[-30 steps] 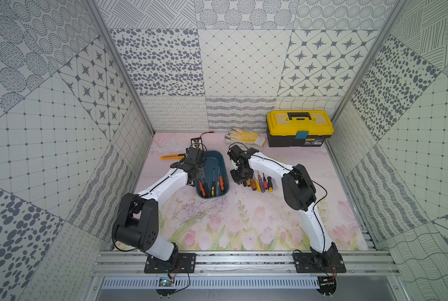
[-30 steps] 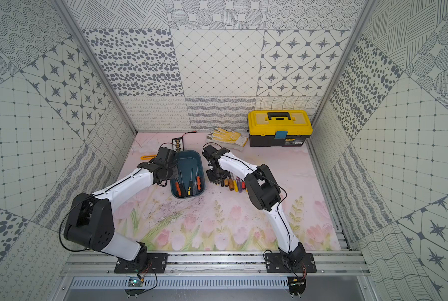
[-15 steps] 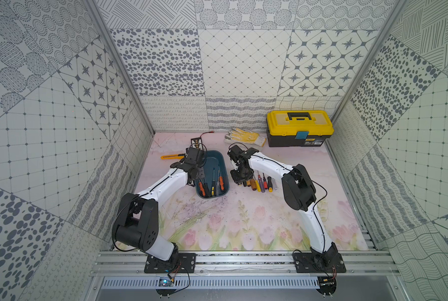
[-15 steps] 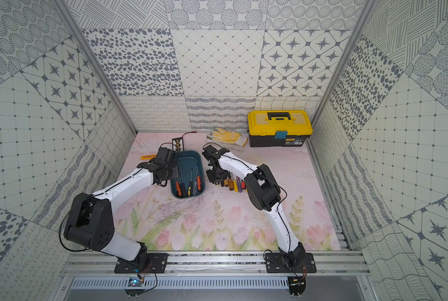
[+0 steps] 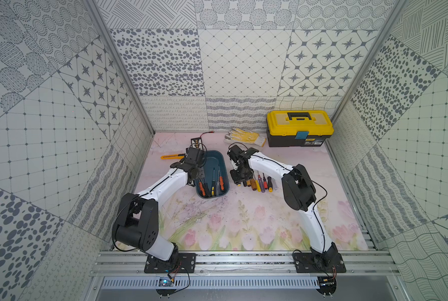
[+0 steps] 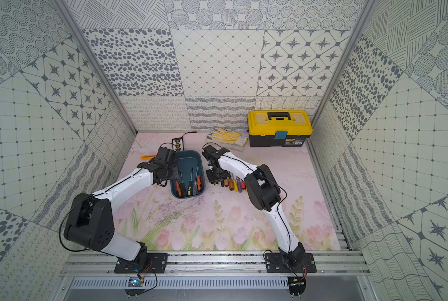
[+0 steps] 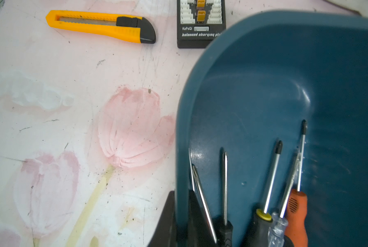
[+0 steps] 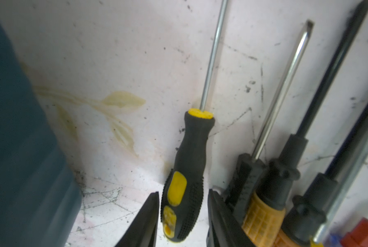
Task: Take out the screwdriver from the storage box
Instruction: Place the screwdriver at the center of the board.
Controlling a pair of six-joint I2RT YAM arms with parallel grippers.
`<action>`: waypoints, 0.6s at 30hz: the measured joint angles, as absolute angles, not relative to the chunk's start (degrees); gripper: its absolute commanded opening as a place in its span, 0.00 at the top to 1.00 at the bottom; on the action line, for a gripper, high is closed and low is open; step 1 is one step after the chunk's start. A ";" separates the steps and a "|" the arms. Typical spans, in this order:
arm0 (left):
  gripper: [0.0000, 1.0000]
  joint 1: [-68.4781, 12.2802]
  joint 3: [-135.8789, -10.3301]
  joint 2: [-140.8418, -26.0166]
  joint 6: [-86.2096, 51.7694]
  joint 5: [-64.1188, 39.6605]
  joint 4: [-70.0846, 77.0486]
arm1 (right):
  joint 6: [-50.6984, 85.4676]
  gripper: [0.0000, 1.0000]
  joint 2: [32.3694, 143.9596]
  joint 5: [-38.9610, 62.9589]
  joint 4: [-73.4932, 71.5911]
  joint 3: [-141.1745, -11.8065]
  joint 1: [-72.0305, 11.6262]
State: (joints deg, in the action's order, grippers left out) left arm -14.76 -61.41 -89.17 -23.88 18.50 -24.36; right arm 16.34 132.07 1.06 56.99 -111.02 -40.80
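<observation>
1. Where both top views look down on the desk (image 5: pixel 243 216), the storage box (image 5: pixel 213 159) sits lidless toward the far left, between the two arms. The boxed screwdrivers (image 5: pixel 212 183) lie lengthwise in its near half. The left tool (image 5: pixel 196 175) is at the box's left wall. The right tool (image 5: pixel 240 179) points down just right of the box, at the left end of a row of screwdrivers (image 5: pixel 260 182) on the desk. From up here I cannot tell how either tool stands. A yellow-lidded toolbox (image 5: pixel 299 125) and gloves (image 5: pixel 245 136) lie at the back.
2. In the left wrist view, the left tool's fingers (image 7: pixel 163 231) are pressed together on the box's wall, one outside and one inside. A utility knife (image 7: pixel 101 26) and a charging board (image 7: pixel 200 27) lie on the desk beyond the box.
3. In the right wrist view, the right tool's fingers (image 8: pixel 148 213) stand spread. The black-and-yellow screwdriver (image 8: pixel 189 154) lies flat on the desk between them, outside the box. A sliver of desk shows on each side of its handle, so nothing is pinched.
</observation>
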 measured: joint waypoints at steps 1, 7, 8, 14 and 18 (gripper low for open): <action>1.00 -14.76 -61.41 -89.17 -23.88 18.50 -24.36 | 16.34 0.58 132.05 1.04 56.97 -111.02 -40.80; 1.00 -14.76 -61.41 -89.17 -23.86 18.24 -24.08 | 16.49 0.57 131.13 0.80 56.10 -110.98 -40.80; 1.00 -14.76 -61.41 -89.17 -23.86 18.13 -23.99 | 16.56 0.57 130.39 0.78 55.46 -110.67 -40.80; 1.00 -14.76 -61.25 -89.17 -23.83 17.04 -23.35 | 17.19 0.54 121.86 1.04 49.84 -106.30 -40.80; 1.00 -14.76 -61.01 -89.17 -23.83 16.36 -23.00 | 17.80 0.53 115.63 4.01 44.42 -103.07 -40.80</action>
